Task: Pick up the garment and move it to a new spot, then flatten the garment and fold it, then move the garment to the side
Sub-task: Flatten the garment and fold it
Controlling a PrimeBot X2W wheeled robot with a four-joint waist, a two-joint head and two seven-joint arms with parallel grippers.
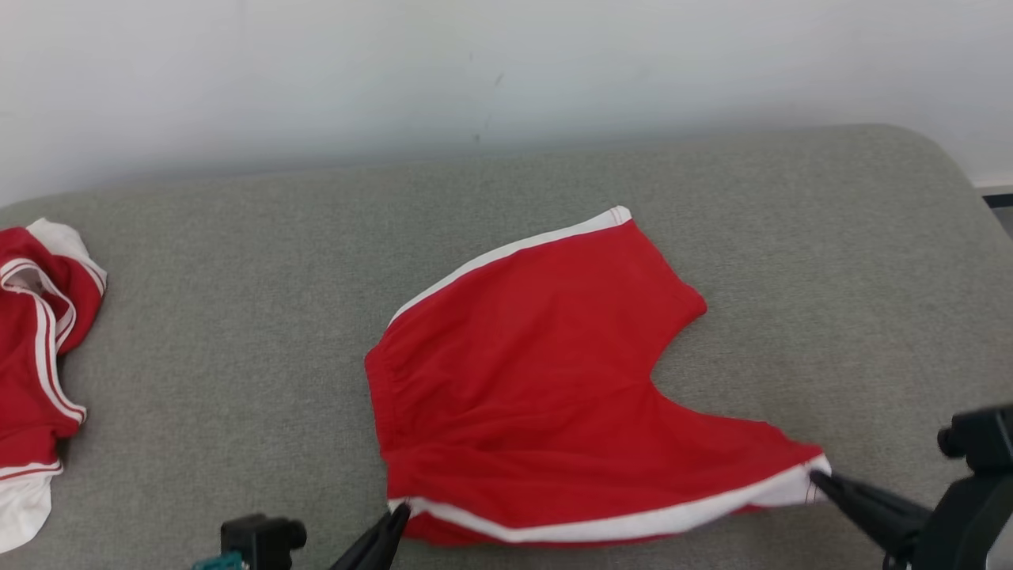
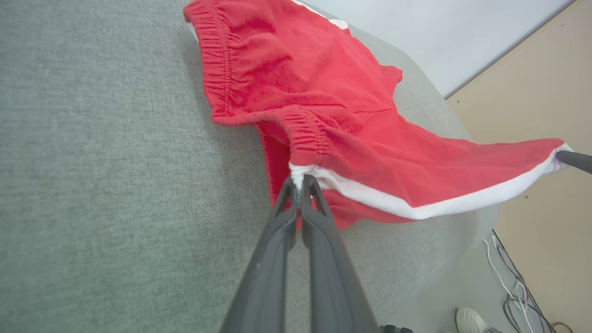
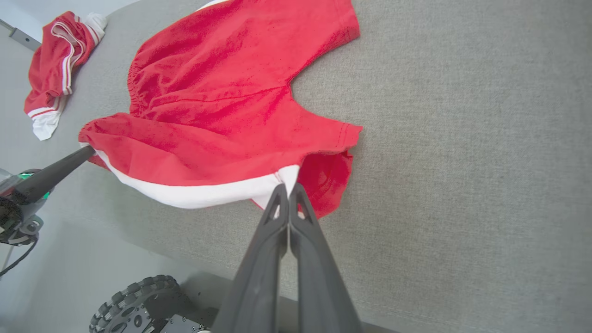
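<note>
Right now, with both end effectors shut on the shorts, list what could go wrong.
Left end effector and right end effector pinch only the white trim corners of the red shorts; a pull could slip them free.
A loose red layer hangs under the held edge, so the fold may come out uneven.
The held edge is near the front of the grey cushion; dropped, it could slide off.

Matt red knit cloth on the garment, slightly fuzzy, white cloth trim, gathered elastic waist. The cushion is grey woven fabric, coarse, matt. Both left gripper and right gripper look like smooth dark matt plastic. The wall is smooth matt white.
</note>
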